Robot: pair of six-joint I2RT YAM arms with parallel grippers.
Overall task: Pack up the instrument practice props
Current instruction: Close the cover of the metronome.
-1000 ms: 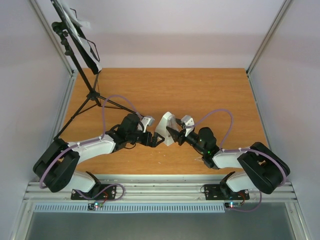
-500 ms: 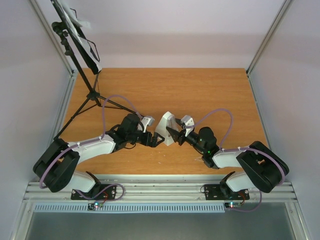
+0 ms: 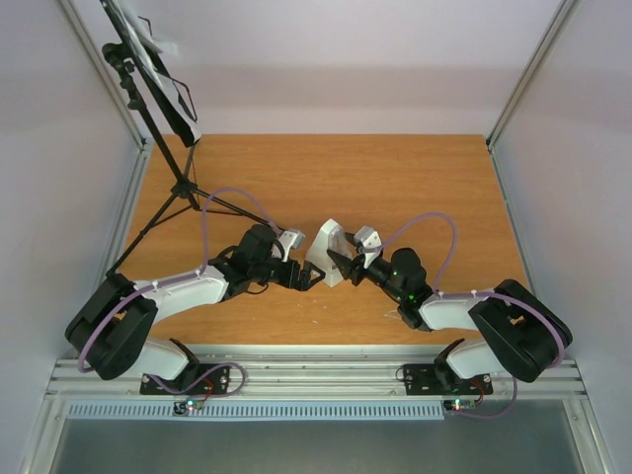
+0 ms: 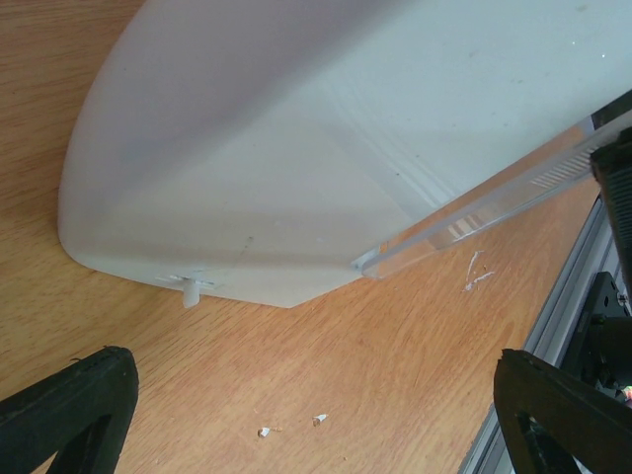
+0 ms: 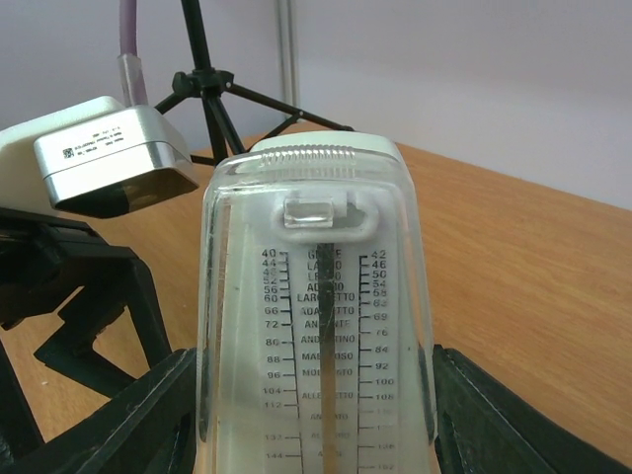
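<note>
Black fingers (image 5: 148,415) of the right tool (image 3: 337,267) clamp both sides of the small pale wedge-shaped metronome with clear plastic cover (image 5: 316,326), which is held in the air near the centre of the brown wooden bench (image 3: 415,188). The left tool (image 3: 308,277) is spread wide just beside the metronome's base, not touching it. The black tripod music stand (image 3: 158,89) occupies the far-left corner.

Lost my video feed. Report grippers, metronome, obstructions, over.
Left gripper open, just short of metronome. Right gripper shut on metronome, upright. Stand far left, out of the way.
</note>
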